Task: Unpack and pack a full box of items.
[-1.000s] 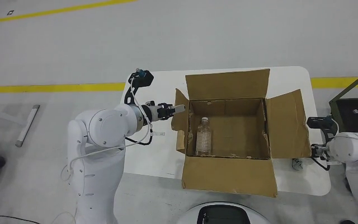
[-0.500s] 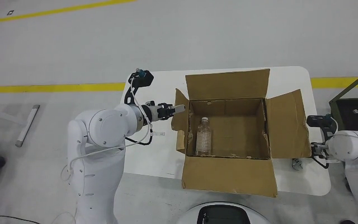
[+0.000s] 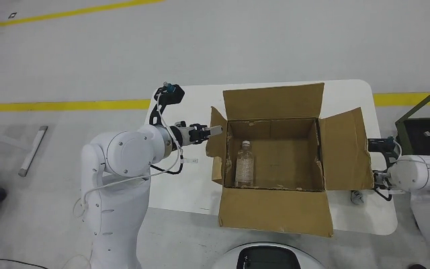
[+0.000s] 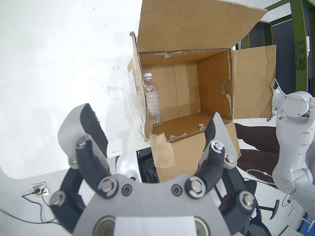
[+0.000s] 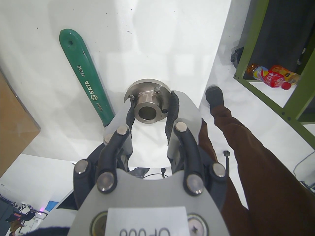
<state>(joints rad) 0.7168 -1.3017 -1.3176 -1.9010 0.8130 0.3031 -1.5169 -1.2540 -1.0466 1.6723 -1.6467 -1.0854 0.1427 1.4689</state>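
Slight shift of the right arm at the worktop's (image 3: 181,195) right edge, wrist a touch nearer the box (image 3: 275,210); no shift of left arm, box or bottle. Open cardboard box mid-worktop, 4 flaps splayed out. Left gripper (image 4: 150,114) off the box's left wall, pointed at the box, fingers spread wide, nothing between. Clear bottle (image 3: 245,165) flat on the box floor against the left wall, cap toward the far edge. Green wrench handle (image 5: 86,79) flat near the right edge. Right gripper (image 5: 150,98) pointed down, fingers closing either side of the metal flange's (image 5: 147,84) hub, just beside the wrench.
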